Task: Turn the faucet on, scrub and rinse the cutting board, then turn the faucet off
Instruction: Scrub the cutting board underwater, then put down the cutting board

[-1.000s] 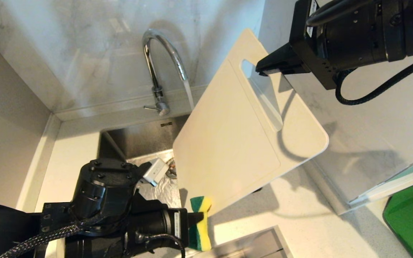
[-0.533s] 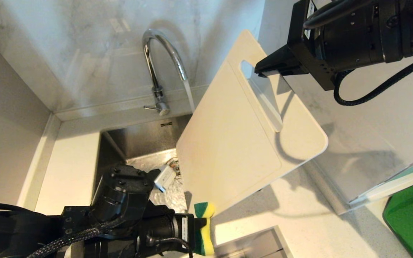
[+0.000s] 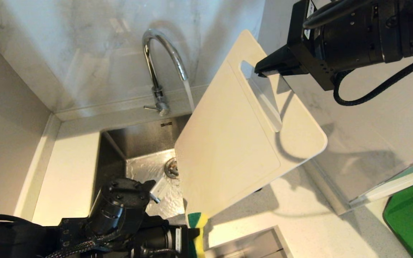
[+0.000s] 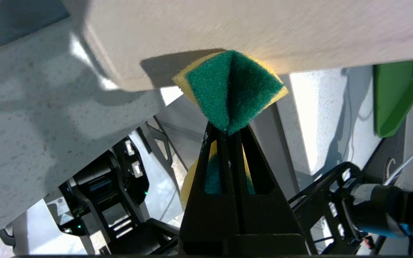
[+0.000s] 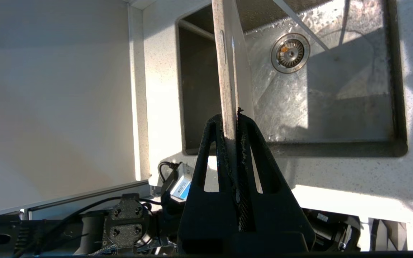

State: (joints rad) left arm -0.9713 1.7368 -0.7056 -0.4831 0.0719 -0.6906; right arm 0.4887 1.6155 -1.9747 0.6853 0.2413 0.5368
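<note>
Right fingers point(image 5: 231, 120) clamp cutting board point(image 3: 235, 143) edge; left fingers point(image 4: 228, 130) pinch sponge point(image 4: 229, 91) beneath.

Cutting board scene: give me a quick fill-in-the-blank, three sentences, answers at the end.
1. The right end effector holds the cutting board tilted over the ____.
2. The left end effector is clamped on a green-and-yellow ____.
3. The faucet is turned ____.

Missing words: sink; sponge; on

I see the faucet point(image 3: 161, 61) in glossy chrome and the cutting board point(image 3: 235, 143) in smooth matt plastic. The sponge point(image 4: 229, 87) looks coarse and fibrous; the tabletop point(image 3: 321, 229) is speckled stone.
</note>
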